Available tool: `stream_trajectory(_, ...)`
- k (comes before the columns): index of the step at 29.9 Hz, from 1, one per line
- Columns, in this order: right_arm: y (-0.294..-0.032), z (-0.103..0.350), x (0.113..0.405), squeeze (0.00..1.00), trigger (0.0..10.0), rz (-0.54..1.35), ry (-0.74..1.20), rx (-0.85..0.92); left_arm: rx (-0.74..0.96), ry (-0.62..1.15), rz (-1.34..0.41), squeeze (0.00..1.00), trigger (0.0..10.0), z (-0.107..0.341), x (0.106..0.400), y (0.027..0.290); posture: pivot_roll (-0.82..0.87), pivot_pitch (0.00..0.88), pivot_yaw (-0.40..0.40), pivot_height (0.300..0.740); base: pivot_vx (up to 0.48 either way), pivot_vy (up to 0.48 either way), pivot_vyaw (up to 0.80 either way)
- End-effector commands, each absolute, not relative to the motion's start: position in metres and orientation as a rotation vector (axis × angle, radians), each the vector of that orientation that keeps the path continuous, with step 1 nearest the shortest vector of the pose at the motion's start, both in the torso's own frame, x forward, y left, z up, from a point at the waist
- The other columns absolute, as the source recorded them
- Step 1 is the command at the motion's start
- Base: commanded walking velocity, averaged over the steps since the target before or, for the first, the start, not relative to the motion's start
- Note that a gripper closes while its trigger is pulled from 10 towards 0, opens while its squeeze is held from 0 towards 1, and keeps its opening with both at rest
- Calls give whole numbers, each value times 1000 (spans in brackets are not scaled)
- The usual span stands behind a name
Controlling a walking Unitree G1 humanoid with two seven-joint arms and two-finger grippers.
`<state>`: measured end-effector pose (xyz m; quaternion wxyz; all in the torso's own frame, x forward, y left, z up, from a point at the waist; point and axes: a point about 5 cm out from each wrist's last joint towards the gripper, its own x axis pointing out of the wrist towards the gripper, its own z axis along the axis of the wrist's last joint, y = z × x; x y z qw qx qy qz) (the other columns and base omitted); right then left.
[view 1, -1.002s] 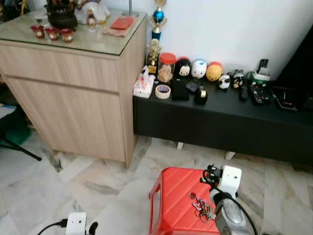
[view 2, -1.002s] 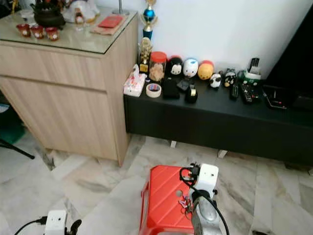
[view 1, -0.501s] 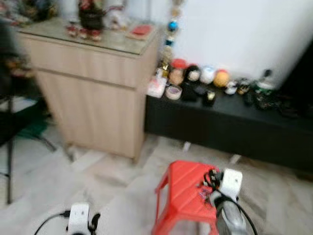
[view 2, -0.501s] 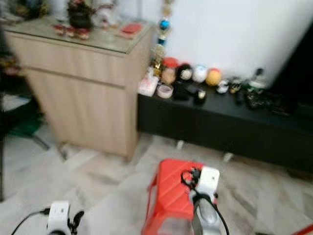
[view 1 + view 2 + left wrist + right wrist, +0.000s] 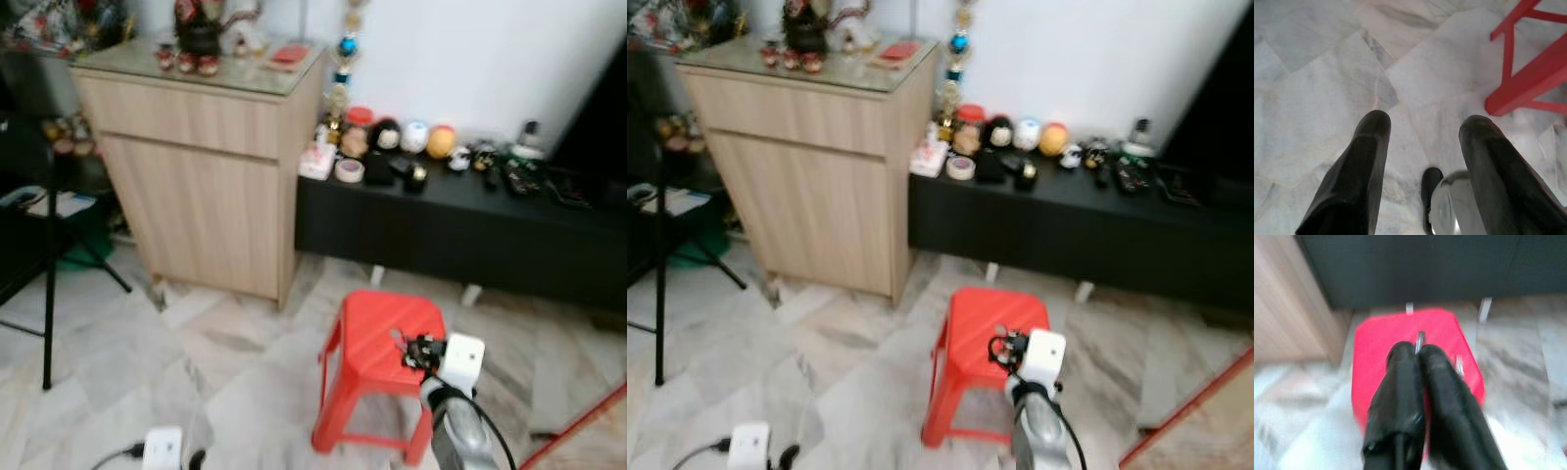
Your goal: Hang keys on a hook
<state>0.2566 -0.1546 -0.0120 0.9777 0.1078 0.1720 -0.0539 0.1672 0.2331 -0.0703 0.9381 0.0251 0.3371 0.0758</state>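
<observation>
With my right gripper (image 5: pixel 1419 352) closed and empty above the keys (image 5: pixel 1420 339) on the red stool (image 5: pixel 377 338) and my left gripper (image 5: pixel 1422 142) hanging open over the floor beside that stool, I should pick up the keys and carry them steadily, without swinging, until a hook appears.

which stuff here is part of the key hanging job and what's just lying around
Part of the job:
- keys, lying on the red stool
- left gripper, open, low over the floor

Just lying about:
- wooden cabinet
- black bench
- tape roll
- black folding chair
</observation>
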Motion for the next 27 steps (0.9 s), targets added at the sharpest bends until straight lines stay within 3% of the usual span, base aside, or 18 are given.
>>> stream_trajectory(1,-156,-7,262,0,10000,-110,319,212,48,675,147,0,10000,-69,170,229,106,0,-119,740,-259,0,0)
stream_trajectory(12,-157,-7,262,0,10000,-115,318,212,71,663,95,0,10000,-68,172,227,110,0,-116,740,0,0,0)
stream_trajectory(27,-157,-7,262,0,10000,-112,313,209,64,668,101,0,10000,-68,172,229,109,0,-116,740,0,-396,0)
